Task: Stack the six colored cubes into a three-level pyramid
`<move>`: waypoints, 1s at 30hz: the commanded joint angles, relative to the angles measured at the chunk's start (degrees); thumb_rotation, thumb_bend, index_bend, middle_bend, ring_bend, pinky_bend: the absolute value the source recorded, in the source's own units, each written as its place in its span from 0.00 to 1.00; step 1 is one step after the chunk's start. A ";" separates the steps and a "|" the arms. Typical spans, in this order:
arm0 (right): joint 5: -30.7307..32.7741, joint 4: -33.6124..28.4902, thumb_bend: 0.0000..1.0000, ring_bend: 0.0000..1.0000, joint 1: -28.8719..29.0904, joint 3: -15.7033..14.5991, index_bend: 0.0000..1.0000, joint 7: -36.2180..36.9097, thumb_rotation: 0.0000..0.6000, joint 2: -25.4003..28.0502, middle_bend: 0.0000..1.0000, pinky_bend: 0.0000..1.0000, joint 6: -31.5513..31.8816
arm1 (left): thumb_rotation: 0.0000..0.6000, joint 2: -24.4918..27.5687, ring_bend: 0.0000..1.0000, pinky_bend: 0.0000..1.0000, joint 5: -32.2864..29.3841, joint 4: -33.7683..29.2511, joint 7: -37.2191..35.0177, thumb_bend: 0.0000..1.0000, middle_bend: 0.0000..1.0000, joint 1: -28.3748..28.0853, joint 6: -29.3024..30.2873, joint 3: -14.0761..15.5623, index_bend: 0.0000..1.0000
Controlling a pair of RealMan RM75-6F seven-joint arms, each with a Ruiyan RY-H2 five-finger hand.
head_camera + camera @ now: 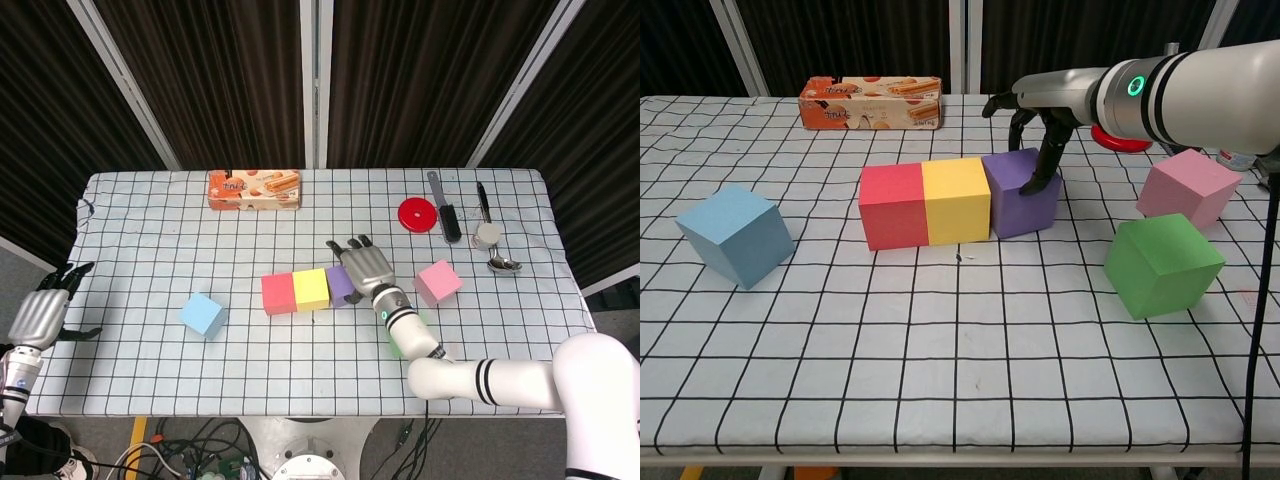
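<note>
A red cube (892,206) (277,293), a yellow cube (955,200) (311,288) and a purple cube (1014,194) (339,283) stand side by side in a row at mid-table. My right hand (1032,128) (364,266) holds nothing; its spread fingertips press the purple cube's right side. A green cube (1162,264) lies nearer the front right, mostly hidden by my forearm in the head view. A pink cube (1194,187) (438,281) sits to the right. A blue cube (736,234) (203,314) lies at the left. My left hand (43,313) hangs open off the table's left edge.
A snack box (254,189) (871,102) lies at the back. A red lid (417,214), a black knife (443,208), a small jar (487,234) and a spoon (503,263) sit at the back right.
</note>
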 commanded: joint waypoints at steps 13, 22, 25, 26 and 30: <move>0.68 1.35 0.20 0.09 0.52 0.35 0.00 -1.58 1.00 -1.16 0.54 0.00 0.58 | 1.00 -0.03 0.03 0.12 0.09 0.74 -0.96 0.00 0.13 0.28 -0.08 -0.01 0.07; 1.35 1.96 0.20 0.09 0.47 0.96 0.00 -1.55 1.00 -1.53 0.53 0.00 0.04 | 1.00 -0.22 0.03 0.12 0.27 1.20 -1.39 0.00 0.13 0.32 -0.05 -0.05 0.07; 1.53 1.91 0.20 0.09 0.52 1.09 0.00 -1.59 1.00 -1.52 0.53 0.00 -0.17 | 1.00 -0.22 0.03 0.12 0.31 1.25 -1.50 0.00 0.13 0.37 -0.08 0.00 0.07; 1.57 1.85 0.20 0.09 0.51 1.13 0.00 -1.57 1.00 -1.50 0.53 0.00 -0.23 | 1.00 -0.24 0.03 0.12 0.31 1.29 -1.50 0.00 0.13 0.40 -0.10 0.02 0.07; 1.64 1.67 0.20 0.09 0.47 1.34 0.00 -1.35 1.00 -1.54 0.53 0.00 -0.42 | 1.00 -0.23 0.03 0.12 0.30 1.38 -1.51 0.00 0.13 0.39 -0.32 0.07 0.07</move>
